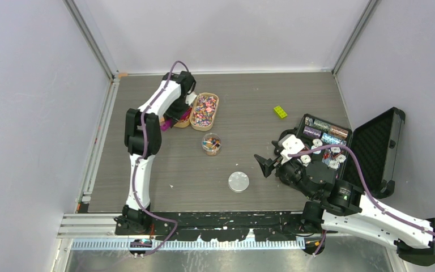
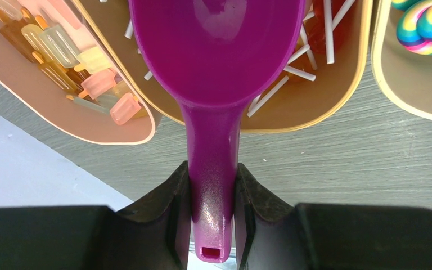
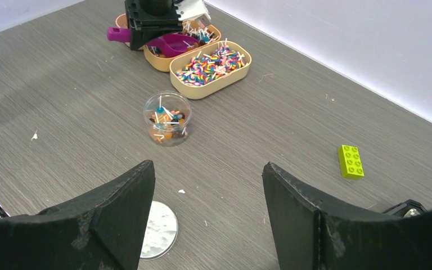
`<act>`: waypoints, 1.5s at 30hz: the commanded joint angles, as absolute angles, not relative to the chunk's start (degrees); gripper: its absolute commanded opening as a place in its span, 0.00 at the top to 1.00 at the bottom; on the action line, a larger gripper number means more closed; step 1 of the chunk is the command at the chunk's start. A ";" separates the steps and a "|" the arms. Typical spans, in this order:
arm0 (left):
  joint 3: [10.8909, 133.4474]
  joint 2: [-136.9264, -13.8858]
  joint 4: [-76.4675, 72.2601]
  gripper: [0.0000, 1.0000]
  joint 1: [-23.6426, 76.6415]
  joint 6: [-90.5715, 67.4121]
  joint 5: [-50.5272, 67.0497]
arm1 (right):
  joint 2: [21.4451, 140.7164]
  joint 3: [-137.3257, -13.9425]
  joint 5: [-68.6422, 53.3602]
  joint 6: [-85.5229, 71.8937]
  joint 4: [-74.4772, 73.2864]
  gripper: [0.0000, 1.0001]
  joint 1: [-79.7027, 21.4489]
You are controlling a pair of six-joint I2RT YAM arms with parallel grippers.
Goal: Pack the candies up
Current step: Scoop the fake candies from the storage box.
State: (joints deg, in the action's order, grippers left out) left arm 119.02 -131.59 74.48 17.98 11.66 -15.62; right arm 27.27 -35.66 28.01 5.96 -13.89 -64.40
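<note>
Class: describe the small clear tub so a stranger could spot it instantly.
On the grey table, find the oval tan tray of swirled lollipops near the far edge. Just nearer stands a small round clear tub. Unlike the flat round lid nearby, it has walls and holds mixed candies.

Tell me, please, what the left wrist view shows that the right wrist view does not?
Only the left wrist view: the left pincer gripping the purple scoop by its handle, up close, and pastel popsicle-shaped sweets in a pink tray. Only the right wrist view: the open right pincer, a clear cup holding some candies, a round lid lying flat on the table, and a yellow-green brick. Both: the purple scoop over the tan tray of white-sticked sweets, and the rainbow swirl lollipops.
</note>
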 commanded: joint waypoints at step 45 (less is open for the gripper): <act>88.64 -98.94 50.98 1.00 13.66 14.14 -0.28 | 22.93 -37.80 27.81 4.30 -15.49 0.26 -64.78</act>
